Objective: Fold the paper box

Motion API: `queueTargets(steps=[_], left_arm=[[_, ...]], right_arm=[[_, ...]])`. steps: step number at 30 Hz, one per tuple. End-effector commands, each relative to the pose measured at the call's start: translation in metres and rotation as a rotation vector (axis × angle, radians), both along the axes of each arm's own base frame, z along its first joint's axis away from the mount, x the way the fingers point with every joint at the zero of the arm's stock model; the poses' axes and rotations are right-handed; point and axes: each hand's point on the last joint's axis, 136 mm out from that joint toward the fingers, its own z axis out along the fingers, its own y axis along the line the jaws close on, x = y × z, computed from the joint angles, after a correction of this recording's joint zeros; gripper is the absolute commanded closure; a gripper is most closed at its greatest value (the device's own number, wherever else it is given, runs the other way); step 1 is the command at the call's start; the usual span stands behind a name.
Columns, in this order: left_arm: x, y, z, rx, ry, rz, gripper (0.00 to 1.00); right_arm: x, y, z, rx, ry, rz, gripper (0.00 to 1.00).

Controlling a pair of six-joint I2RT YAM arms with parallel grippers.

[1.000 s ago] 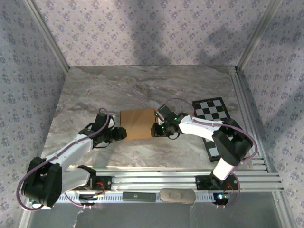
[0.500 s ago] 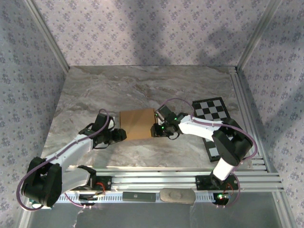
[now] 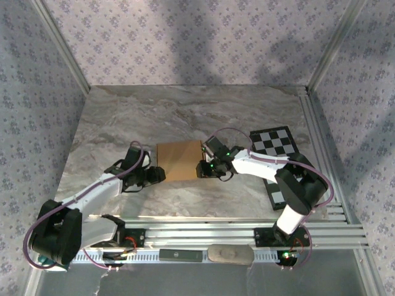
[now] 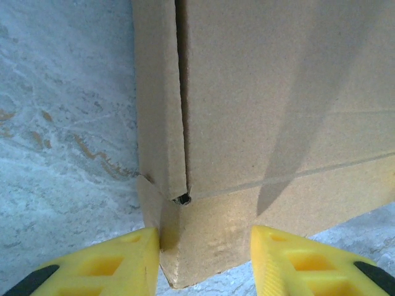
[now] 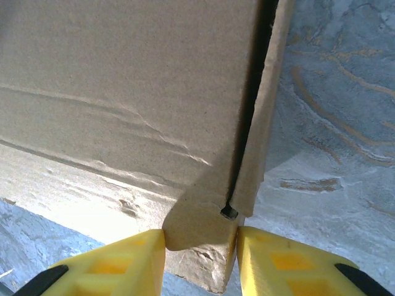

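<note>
The paper box lay flat on the table. It was brown and shallow, and it had a set of jaws at each of its two near corners.

The left arm reached to the near left corner of the box. In the left wrist view, that corner sat between two yellow fingers. One finger touched the side wall of the box. The other finger sat over the low front wall. The left jaws stood partly open, and I could not tell if they squeezed the box or just sat around it.

The right arm reached to the near right corner of the box. In the right wrist view, the right jaws were narrow. Both yellow fingers pressed on the bent corner of the box and held it.

At both corners, a thin dark gap ran up the box beside its side flap.

A black and white checkered board lay to the right of the box, apart from it.
</note>
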Motion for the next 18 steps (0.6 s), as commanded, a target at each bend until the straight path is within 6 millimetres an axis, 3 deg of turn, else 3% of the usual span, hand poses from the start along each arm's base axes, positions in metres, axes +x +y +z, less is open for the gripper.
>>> queueTargets(steps=[1,18], left_arm=[[0.0069,-0.0127,0.0103,-0.065,-0.019,-0.006,0.59],[0.0072,-0.01,0.008,-0.075,-0.01,0.017,0.68]], right_arm=[[0.0003,0.0008,-0.0008,-0.002,0.023,-0.009,0.63],[0.0033,0.0013,0.0056,0.008,0.031,-0.013,0.63]])
